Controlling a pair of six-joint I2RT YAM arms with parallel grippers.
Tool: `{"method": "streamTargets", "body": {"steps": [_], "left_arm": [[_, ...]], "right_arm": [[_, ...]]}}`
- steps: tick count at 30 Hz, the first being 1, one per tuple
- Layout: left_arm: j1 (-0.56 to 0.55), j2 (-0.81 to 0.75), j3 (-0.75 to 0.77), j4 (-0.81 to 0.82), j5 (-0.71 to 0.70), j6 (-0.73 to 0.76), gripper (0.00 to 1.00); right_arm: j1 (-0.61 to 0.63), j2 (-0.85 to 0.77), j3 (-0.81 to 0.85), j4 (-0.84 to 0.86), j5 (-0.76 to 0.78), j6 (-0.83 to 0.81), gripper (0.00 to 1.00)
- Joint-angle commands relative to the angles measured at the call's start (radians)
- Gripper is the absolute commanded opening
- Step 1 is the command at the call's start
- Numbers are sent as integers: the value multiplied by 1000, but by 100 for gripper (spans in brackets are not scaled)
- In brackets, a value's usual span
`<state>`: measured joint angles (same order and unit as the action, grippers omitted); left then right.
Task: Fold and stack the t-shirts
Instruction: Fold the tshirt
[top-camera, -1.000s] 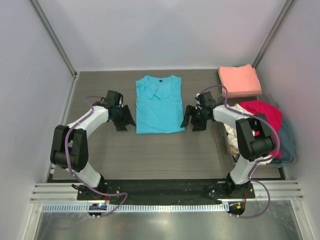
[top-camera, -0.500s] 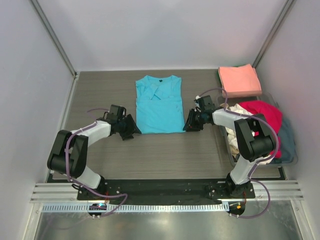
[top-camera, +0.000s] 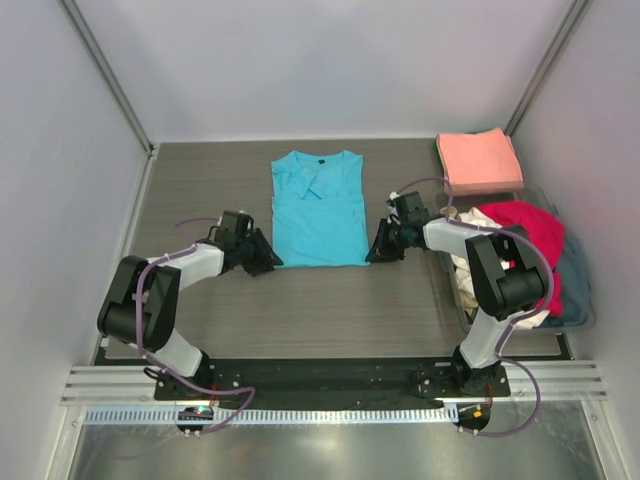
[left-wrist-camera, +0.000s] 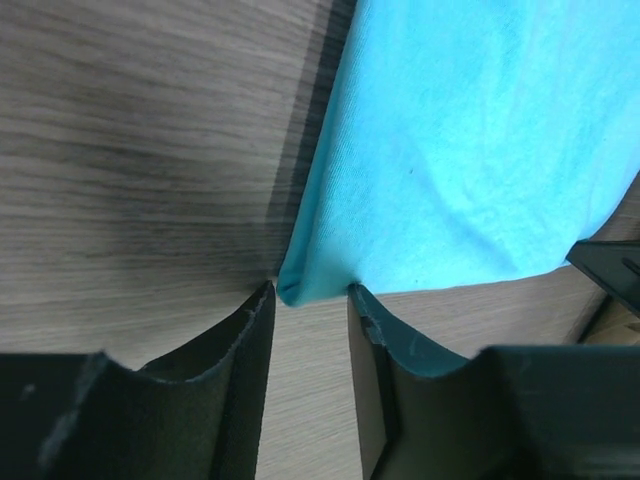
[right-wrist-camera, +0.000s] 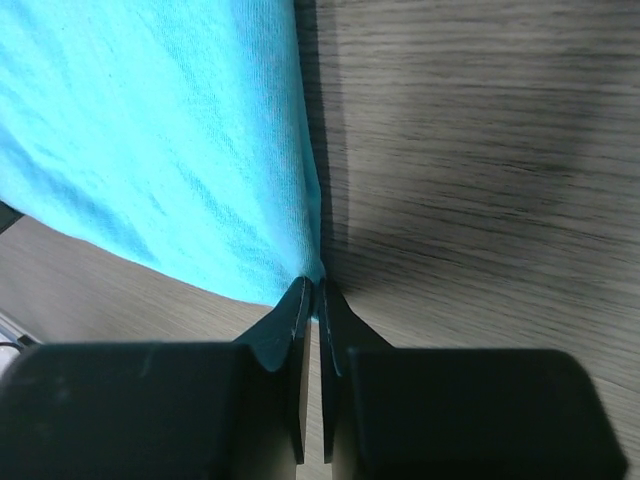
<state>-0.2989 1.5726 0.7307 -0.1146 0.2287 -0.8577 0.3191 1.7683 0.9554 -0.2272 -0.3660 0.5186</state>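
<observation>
Turquoise shirt (top-camera: 318, 210) lies flat in the upper middle of the table (top-camera: 330, 310). Its sleeves are turned in so it makes a long rectangle, collar toward the top of the frame. A salmon shirt (top-camera: 478, 160) sits folded in the upper right corner. By my reckoning one shirt is done and this one is half folded. The red (top-camera: 525, 225), cream (top-camera: 462, 272) and grey-blue (top-camera: 577, 285) ones wait crumpled in a heap at the right edge.

My left pincer (left-wrist-camera: 310, 295) is low at the hem's lower-left corner. Its jaws stand a narrow gap apart, with the corner poking between the tips but not pinched. My right pincer (right-wrist-camera: 312, 290) is at the lower-right corner, jaws drawn nearly together on the cloth. I take it to be gripping, though the fabric there is so thin in the wrist view that I can't swear to it.

The hem runs straight between my two pincers, and both side edges look neat. Bare table lies below the shirt and out to the left. Above the collar only a thin strip remains before the back wall, and the heap sits close beside my right arm. Carrying the hem up over the shirt looks unobstructed. I judge the left must close first.
</observation>
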Motion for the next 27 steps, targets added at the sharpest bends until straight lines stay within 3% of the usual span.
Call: {"method": "streamTargets", "body": {"steps": [1, 3, 7, 12, 17, 27], "left_arm": [[-3, 61, -21, 16, -61, 8, 36], [-5, 81, -17, 27, -61, 6, 25], [-5, 98, -13, 44, -74, 3, 1], [-20, 52, -16, 32, -65, 3, 0], [-51, -75, -40, -79, -72, -3, 0], [-186, -457, -85, -378, -124, -46, 0]], "right_arm": [[6, 10, -7, 22, -1, -5, 9], [6, 10, -9, 23, -2, -6, 2], [6, 8, -12, 23, -5, -12, 1], [8, -33, -47, 25, -7, -11, 1], [5, -150, -89, -27, 1, 1, 1], [15, -489, -193, -241, -11, -6, 1]]}}
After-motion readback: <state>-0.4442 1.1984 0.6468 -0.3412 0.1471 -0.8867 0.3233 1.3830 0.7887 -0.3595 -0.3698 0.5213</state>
